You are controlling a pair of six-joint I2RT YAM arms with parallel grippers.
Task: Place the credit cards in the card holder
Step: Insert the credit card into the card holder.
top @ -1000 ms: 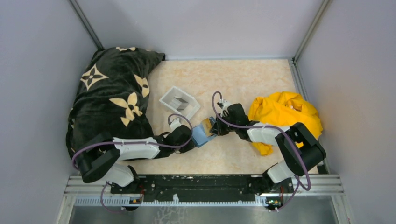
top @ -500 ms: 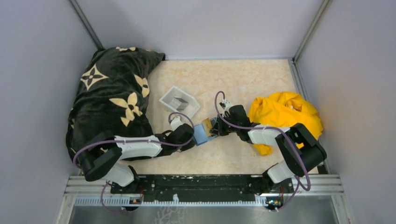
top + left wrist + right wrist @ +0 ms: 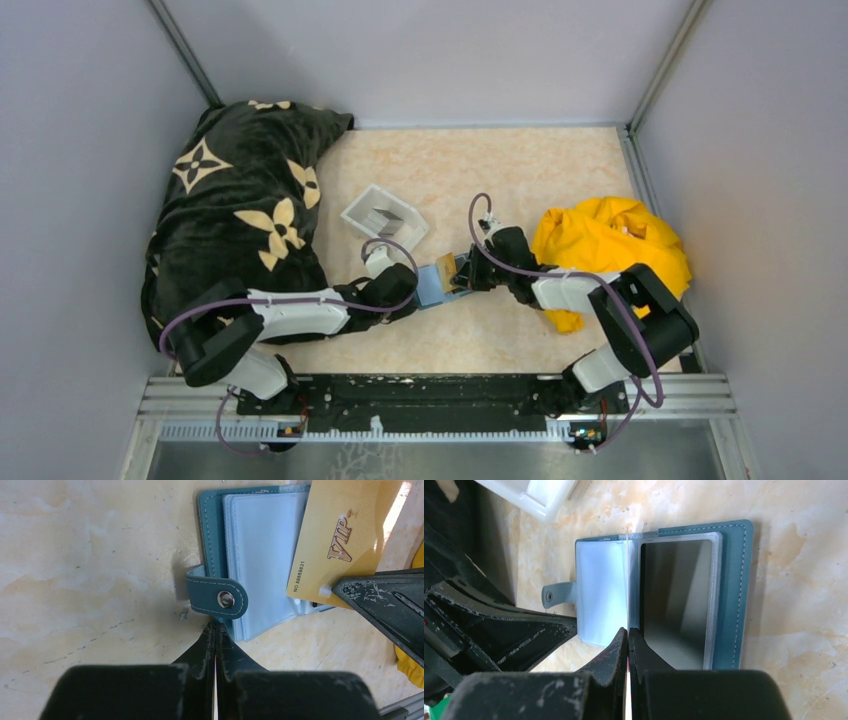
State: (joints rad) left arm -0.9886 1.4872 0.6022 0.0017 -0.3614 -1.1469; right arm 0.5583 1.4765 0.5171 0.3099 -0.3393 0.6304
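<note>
Your right end effector (image 3: 628, 630) gripped a yellow credit card (image 3: 340, 535) on edge, long axis along the fold of the open card holder (image 3: 260, 555) on the surface (image 3: 100, 555). Your left end effector (image 3: 215, 627) was clenched on the holder's edge beside its tab (image 3: 220, 597).

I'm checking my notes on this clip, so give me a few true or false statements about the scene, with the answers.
1. The card holder lies open on the table. True.
2. The right hand holds a grey card. False: it pinches a yellow VIP card.
3. The left hand is wide open. False: it is shut, with its tips beside the snap tab.
4. A yellow cloth lies on the table's right side. True.
</note>
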